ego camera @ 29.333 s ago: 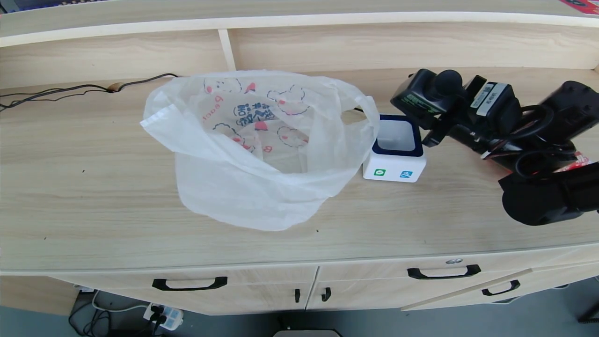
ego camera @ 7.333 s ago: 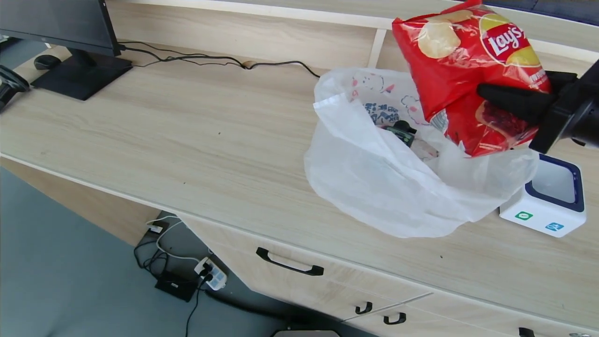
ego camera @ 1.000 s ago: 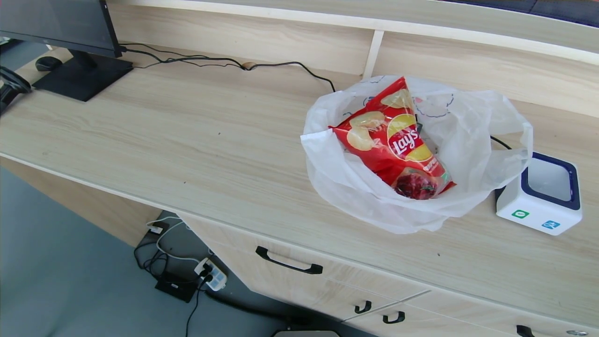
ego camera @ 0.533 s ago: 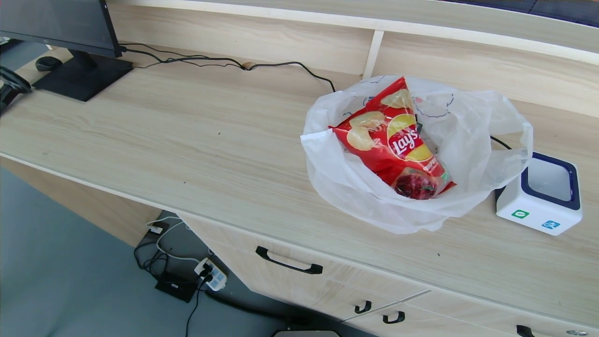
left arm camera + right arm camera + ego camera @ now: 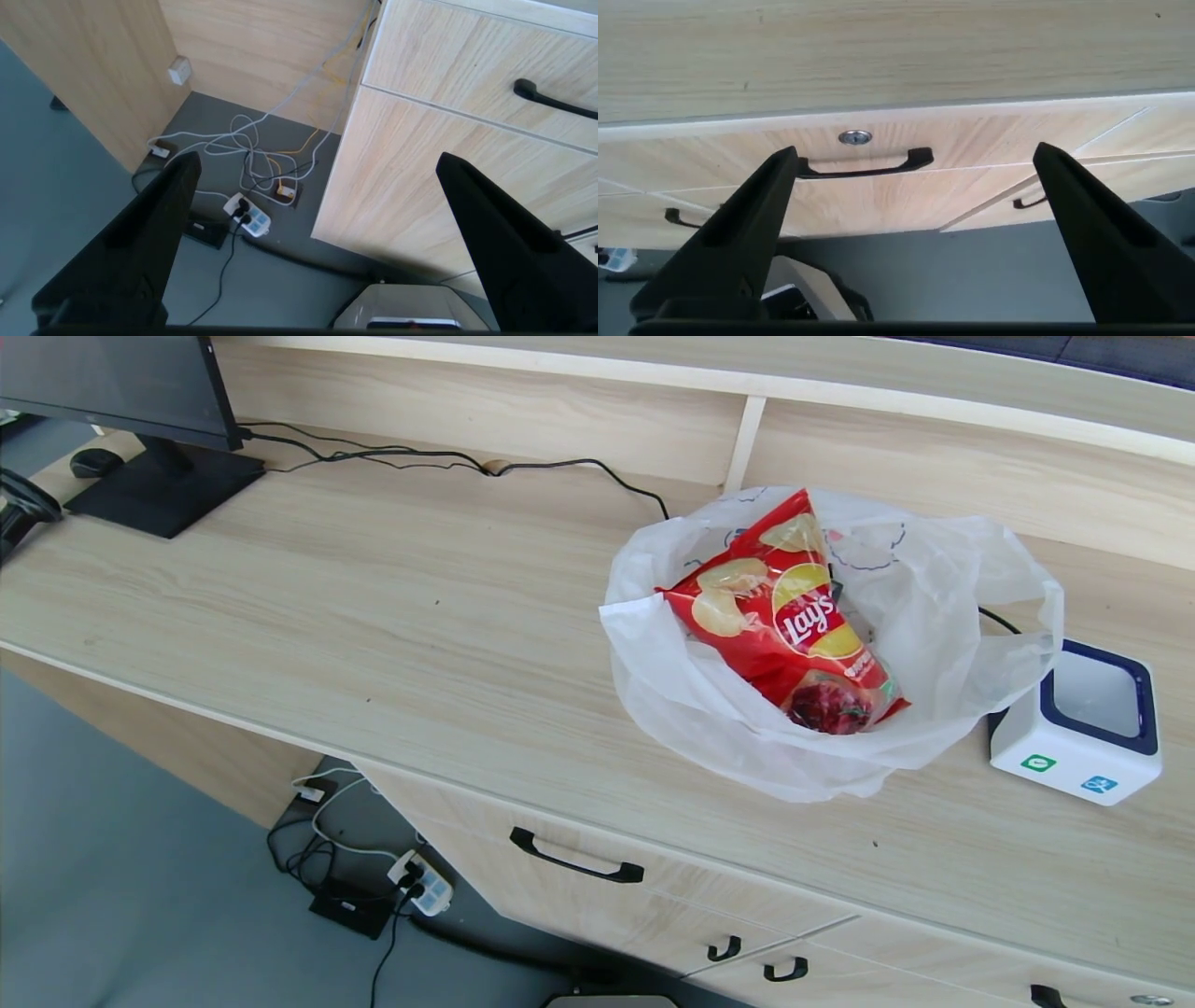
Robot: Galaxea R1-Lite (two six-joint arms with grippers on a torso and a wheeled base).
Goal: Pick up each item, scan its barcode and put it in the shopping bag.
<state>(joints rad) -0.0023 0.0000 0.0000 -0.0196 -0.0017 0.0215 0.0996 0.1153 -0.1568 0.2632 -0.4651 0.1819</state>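
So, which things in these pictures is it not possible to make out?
- Head view: what lies lower in the shopping bag is hidden by the chips bag. A dark sliver shows beside it, too little to identify.
- Head view: the chips bag lies front side up, so no barcode can be seen.
- Head view: the monitor is cut off by the top edge.

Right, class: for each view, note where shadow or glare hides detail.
Head view: even light; the shopping bag casts only a faint shadow on the counter. Left wrist view: the open left gripper has fingers in black silhouette. Right wrist view: the open right gripper likewise.
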